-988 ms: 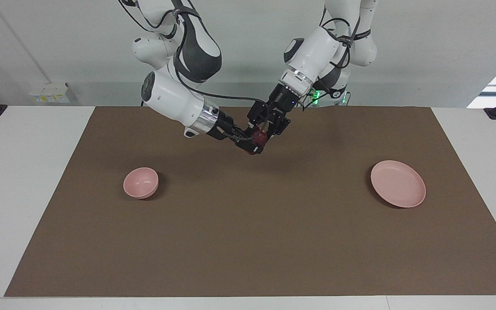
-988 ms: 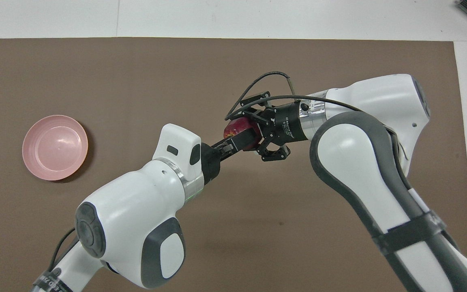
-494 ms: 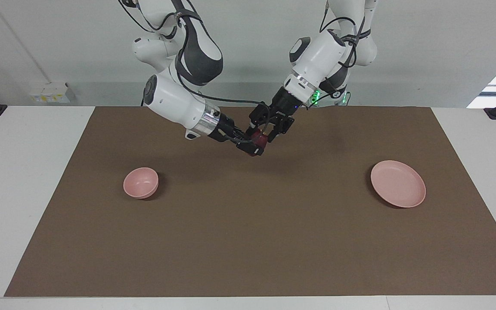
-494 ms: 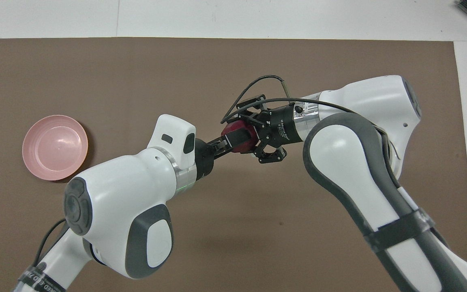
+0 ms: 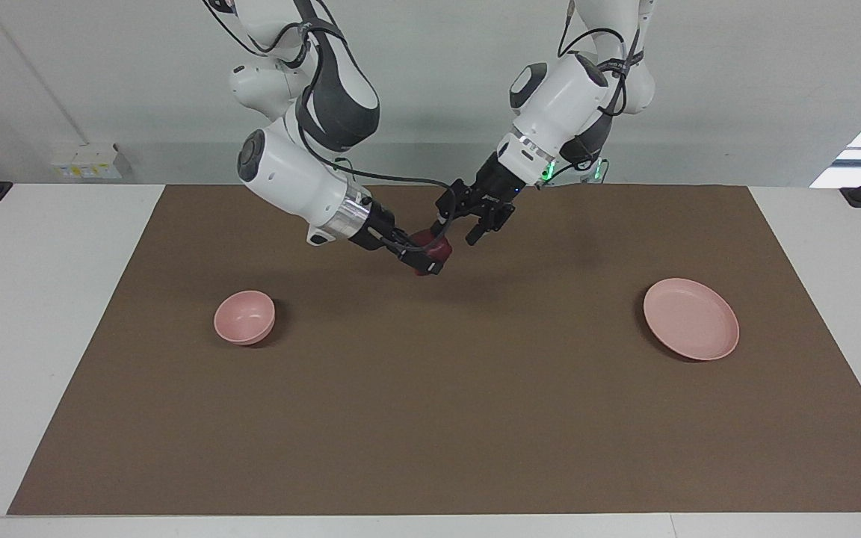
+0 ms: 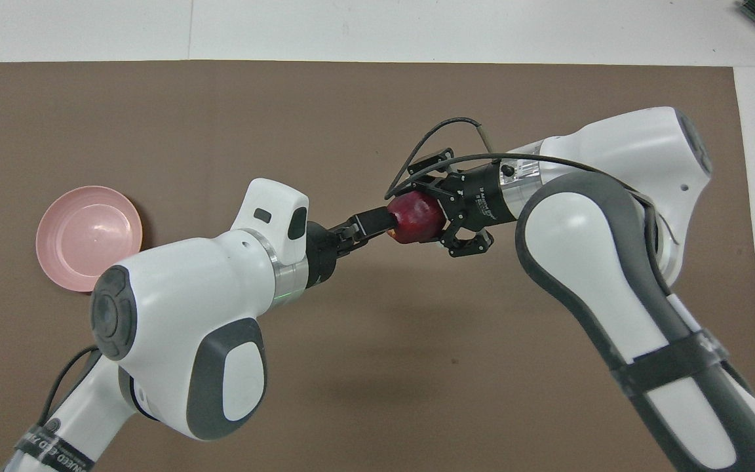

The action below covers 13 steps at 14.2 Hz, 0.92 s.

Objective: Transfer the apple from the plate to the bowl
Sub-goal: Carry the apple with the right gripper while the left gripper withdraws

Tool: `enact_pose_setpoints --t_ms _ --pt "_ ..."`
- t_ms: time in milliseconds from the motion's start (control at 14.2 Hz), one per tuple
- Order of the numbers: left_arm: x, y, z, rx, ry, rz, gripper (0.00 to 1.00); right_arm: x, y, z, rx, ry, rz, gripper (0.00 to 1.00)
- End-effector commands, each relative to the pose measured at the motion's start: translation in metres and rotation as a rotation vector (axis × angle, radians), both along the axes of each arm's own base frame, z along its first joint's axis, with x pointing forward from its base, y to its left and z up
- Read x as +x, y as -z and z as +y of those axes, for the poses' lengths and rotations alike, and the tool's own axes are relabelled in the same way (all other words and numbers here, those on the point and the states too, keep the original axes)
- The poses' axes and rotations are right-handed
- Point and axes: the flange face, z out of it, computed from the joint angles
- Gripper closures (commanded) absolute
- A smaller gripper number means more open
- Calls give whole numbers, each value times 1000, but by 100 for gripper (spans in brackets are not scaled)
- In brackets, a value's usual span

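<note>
A: The small round dark red apple (image 5: 430, 243) is up in the air over the middle of the brown mat (image 5: 445, 418), clamped in the right gripper (image 5: 424, 255). The wide, shallow pale pink plate (image 5: 690, 319) sits bare at the left arm's end of the table.

B: And the left gripper (image 5: 475, 222)?

A: Fingers spread apart, nothing in them. It hangs just beside the apple, apparently clear of it in the facing view (from overhead it looks closer than that, one finger lying over the fruit's edge).

B: So the fruit belongs to the right arm alone. Which way does it travel?

A: Toward the right arm's end. The small, deep pale pink bowl (image 5: 244, 317) stands there, well apart from the gripper and about as far from the robots as the spot it hangs over. The right arm is plainly the nearer one to that bowl.

B: Any axis to worry about?

A: Hardly; the apple is round and narrower than the bowl. The right arm's forearm slants down toward the table's middle, so it likely has to swing back toward its own end, then lower over the rim.
</note>
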Motion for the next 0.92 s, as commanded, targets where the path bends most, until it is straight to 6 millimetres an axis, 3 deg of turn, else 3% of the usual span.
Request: enact_pose_setpoints --t_ms 0,212,424,706,847 --pt "7 12 20 69 27 23 0 -3 -23 -19 -58 -60 -53 100" --pt "20 21 56 176 125 35 0 -6 -20 -43 -139 -186 -94 100" --pt "35 31 106 229 198 68 0 -7 -13 -69 -258 -345 -158 100" --pt "57 36 175 512 249 23 0 -11 -2 -103 -364 -526 -219 100" --pt "67 39 222 558 331 -6 0 -9 3 -126 -409 -609 -256 100"
